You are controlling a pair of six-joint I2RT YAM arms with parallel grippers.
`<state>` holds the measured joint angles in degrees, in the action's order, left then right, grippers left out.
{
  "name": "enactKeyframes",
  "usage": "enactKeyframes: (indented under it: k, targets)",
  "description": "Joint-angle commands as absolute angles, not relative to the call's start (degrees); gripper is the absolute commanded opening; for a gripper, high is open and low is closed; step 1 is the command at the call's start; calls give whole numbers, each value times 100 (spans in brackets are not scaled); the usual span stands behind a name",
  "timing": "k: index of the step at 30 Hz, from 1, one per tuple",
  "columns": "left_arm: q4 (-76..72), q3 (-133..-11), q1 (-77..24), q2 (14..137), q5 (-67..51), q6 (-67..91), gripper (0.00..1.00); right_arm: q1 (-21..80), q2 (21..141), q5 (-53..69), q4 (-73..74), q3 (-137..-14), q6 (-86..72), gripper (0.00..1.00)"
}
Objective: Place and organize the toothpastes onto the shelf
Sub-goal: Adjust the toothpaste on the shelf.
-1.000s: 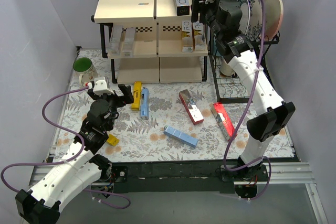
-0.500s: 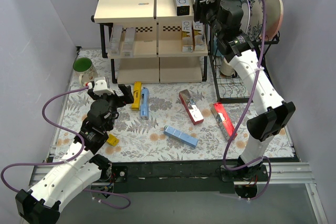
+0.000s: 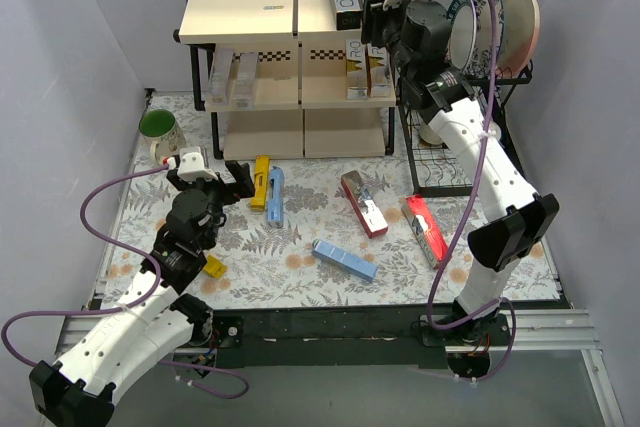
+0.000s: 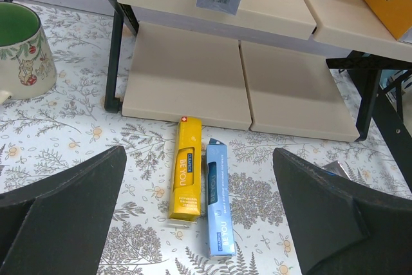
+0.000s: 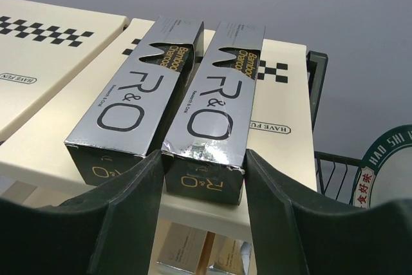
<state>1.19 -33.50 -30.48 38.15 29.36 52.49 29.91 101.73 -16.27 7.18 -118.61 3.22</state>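
Observation:
The shelf (image 3: pixel 240 7) stands at the back. My right gripper (image 3: pixel 378 17) is at its top tier, jaws closed on the near end of a silver R&O carton (image 5: pixel 222 94) that lies on the top board (image 5: pixel 290 107) beside a second silver carton (image 5: pixel 135 101). My left gripper (image 3: pixel 232 179) is open and empty, hovering just short of a yellow carton (image 4: pixel 185 169) and a blue carton (image 4: pixel 219 201) that lie side by side on the mat. Another blue carton (image 3: pixel 344 259) and two red cartons (image 3: pixel 364 204) (image 3: pixel 424 229) lie on the mat. Several cartons sit on the middle tier (image 3: pixel 355 72).
A green-lined mug (image 3: pixel 158 132) stands left of the shelf. A black wire dish rack (image 3: pixel 440 162) with plates (image 3: pixel 510 22) stands right of the shelf, close to my right arm. A small yellow piece (image 3: pixel 213 266) lies beside my left arm.
My right gripper has shifted slightly left and further onto the top tier with the silver carton. The left arm has not moved.

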Motion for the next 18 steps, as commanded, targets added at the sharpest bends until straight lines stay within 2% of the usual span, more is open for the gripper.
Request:
enactKeyframes:
  k: [1,18]
  targets:
    - [149,-3560,-3006,3779,2979,5212,98,3181,9976,-2223,580,-11892,404,58]
    - [158,-3568,-2997,3718,2997,5212,98,3507,10046,-2707,545,-12023,580,59]
